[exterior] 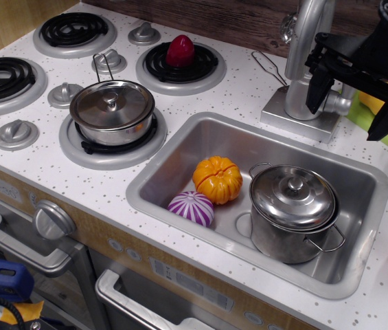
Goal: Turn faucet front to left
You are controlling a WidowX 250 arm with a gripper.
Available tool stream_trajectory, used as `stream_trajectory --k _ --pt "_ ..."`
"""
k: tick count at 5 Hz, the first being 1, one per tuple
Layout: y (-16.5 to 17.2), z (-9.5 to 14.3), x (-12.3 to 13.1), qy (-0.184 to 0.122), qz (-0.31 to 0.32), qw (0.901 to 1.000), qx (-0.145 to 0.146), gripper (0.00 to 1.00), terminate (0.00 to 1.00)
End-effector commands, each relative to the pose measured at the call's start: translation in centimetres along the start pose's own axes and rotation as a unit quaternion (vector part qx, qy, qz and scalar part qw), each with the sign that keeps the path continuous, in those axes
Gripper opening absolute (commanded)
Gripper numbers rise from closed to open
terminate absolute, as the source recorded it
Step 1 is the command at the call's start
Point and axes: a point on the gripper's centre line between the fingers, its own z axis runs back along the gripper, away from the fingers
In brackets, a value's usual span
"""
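The matte silver faucet (302,65) stands on its square base behind the sink (180,148), its spout rising out of the top of the frame. A side lever (338,103) sticks out to its right. My black gripper (354,105) hangs to the right of the faucet body, above the counter. Its two fingers are spread apart with nothing between them. The left finger (317,91) is close to the faucet body and the lever; I cannot tell if it touches.
The sink holds an orange pumpkin (218,179), a purple-white vegetable (191,207) and a lidded steel pot (293,210). A second lidded pot (112,110) sits on a burner. A red item (180,49) sits on the back burner. A yellow pepper on a green board (365,110) lies behind the gripper.
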Motion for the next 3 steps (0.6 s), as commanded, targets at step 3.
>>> stream_trajectory --k 3 --pt "2.4 -0.2 4.4 -0.089 -0.008 0.996 -0.012 1.0 0.0"
